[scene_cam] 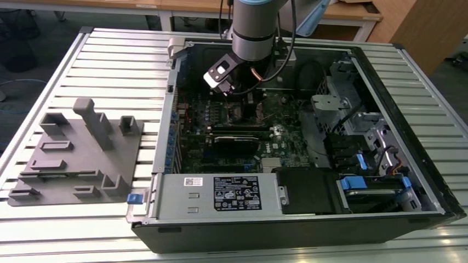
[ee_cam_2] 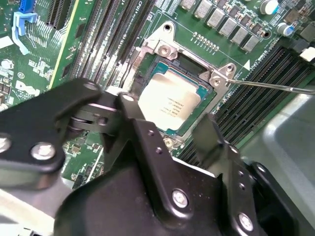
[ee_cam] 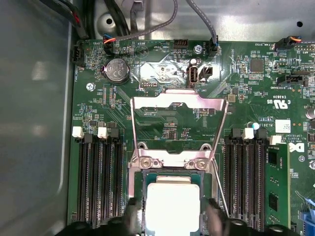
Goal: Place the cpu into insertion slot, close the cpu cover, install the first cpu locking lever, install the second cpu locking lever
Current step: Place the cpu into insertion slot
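Gripper (ee_cam_2: pixel 166 112) sits closest to the lens in the second wrist view. Its black fingers (ee_cam_2: pixel 147 142) are spread apart, one on each side of the cpu (ee_cam_2: pixel 170 105). Nothing is clamped between them.

cpu lies flat in the insertion slot (ee_cam_2: pixel 187 63), silver top up, green edge visible around it. In the first wrist view the fingertips (ee_cam: pixel 132 216) flank the cpu (ee_cam: pixel 173 209) just off its two side edges. Can't tell whether the pads touch those edges; looks like a slim gap, not sure.

cpu cover (ee_cam: pixel 197 101) is open. The silver frame is swung back off the slot and lies over the green board beyond its hinge. Board components show through its big cut-out.

Locking lever (ee_cam_2: pixel 275 87) is a thin wire rod, unlatched, angling out away from the socket corner over the memory slots. Same rod in the first wrist view (ee_cam: pixel 220 184), running alongside the socket.

Black memory slots (ee_cam: pixel 101 182) run on both sides of the socket. Coin cell (ee_cam: pixel 117 70) is farther up the board.

Exterior view: arm (scene_cam: pixel 252 27) reaches down into the open computer case (scene_cam: pixel 292 230), gripper (scene_cam: pixel 235 93) low over the motherboard. Case lies on a slatted metal table (scene_cam: pixel 109 66). A grey fixture block (scene_cam: pixel 73 159) sits beside it on the exterior view's left.
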`<action>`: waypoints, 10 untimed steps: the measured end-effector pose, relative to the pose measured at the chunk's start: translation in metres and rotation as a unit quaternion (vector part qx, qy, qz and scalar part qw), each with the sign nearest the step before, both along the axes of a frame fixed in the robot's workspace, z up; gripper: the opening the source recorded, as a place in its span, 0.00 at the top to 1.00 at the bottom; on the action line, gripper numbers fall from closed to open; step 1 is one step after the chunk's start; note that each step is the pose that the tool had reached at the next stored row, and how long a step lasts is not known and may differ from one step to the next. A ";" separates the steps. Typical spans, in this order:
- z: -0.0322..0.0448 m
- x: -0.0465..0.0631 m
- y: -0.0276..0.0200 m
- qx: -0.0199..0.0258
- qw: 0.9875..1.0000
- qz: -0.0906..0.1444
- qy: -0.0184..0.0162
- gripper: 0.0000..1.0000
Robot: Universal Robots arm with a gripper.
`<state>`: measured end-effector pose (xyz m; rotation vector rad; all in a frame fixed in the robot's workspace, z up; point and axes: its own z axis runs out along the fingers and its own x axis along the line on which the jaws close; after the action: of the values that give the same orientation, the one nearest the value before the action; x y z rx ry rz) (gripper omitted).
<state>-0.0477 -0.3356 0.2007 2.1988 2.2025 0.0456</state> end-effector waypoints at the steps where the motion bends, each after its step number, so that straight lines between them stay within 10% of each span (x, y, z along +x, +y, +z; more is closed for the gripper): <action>1: 0.0000 0.000 0.0000 0.000 1.000 0.000 0.000 0.35; 10: 0.0002 0.000 0.0000 0.000 1.000 0.000 0.000 0.70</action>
<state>-0.0477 -0.3356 0.2009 2.1988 2.2026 0.0457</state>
